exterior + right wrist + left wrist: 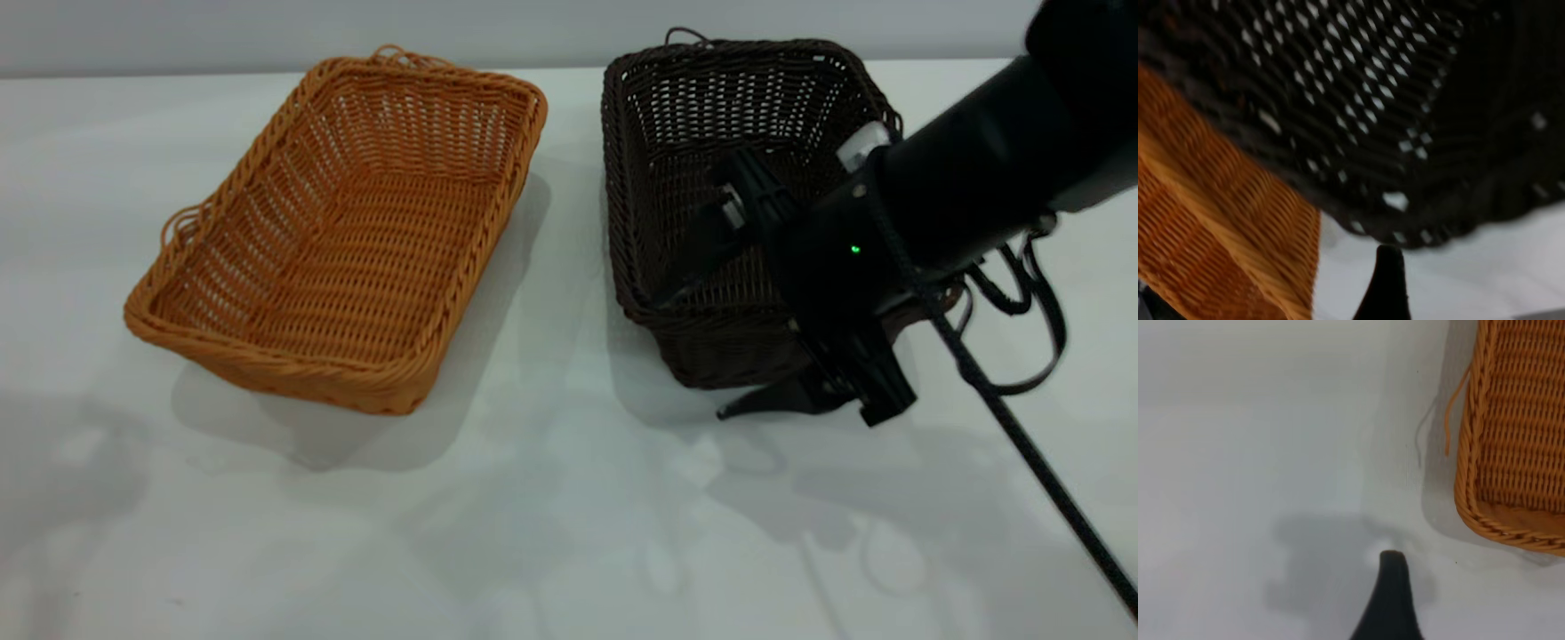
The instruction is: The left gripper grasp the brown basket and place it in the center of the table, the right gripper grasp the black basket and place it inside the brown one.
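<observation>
The black basket [702,178], a dark woven wicker rectangle beside the orange-tan wicker brown basket [347,222], sits under our right gripper [738,311], fingers spread across its near wall, so we want them seated deep before closing.

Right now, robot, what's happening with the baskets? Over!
Right gripper open, straddling the black basket's near wall. Left gripper off the brown basket. Baskets side by side on the table.

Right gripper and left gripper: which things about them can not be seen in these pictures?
- Right gripper: in the exterior view one finger is inside the black basket, one outside its near wall; actual contact is hidden by the wrist.
- Left gripper: only one dark fingertip shows above the table, cut off by the picture's edge near the brown basket.
</observation>
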You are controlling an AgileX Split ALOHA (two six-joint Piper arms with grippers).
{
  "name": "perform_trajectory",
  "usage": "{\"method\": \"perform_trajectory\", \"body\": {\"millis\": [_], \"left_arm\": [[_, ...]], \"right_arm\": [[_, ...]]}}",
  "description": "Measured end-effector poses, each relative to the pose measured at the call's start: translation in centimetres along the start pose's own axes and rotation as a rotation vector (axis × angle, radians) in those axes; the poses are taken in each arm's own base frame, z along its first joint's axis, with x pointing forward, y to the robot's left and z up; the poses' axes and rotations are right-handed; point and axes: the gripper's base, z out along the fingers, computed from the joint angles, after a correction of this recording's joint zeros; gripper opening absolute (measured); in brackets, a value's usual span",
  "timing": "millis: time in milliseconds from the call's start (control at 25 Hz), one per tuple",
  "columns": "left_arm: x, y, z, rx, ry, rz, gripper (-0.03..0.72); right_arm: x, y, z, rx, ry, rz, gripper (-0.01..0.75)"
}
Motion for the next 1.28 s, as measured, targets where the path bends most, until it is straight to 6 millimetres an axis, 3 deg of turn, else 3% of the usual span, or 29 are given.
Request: {"method": "perform_trajectory", "body": {"millis": [200, 440, 680, 960, 1280], "left_arm": [[0.0, 0.0, 0.1, 0.0, 0.006, 0.0, 0.588], [0.0, 0.0, 1.0, 0.002, 0.035, -0.001, 0.588], [-2.5, 0.2, 3.0, 0.004, 0.064, -0.003, 0.588], [-5.8, 0.1, 9.3, 0.018, 0.164, 0.027, 0.588], [-8.0, -2.7, 18.5, 0.059, 0.262, 0.089, 0.588]], "right_arm": [[-0.6, 1.1, 0.3, -0.016, -0.035, 0.052, 0.584], [-2.4, 0.5, 0.1, 0.03, -0.229, 0.259, 0.584], [-3.7, -0.1, -0.3, 0.059, -0.389, 0.329, 0.584], [-4.0, -0.2, -0.5, 0.068, -0.426, 0.332, 0.582], [-4.0, -0.2, -0.5, 0.068, -0.427, 0.332, 0.552]]}}
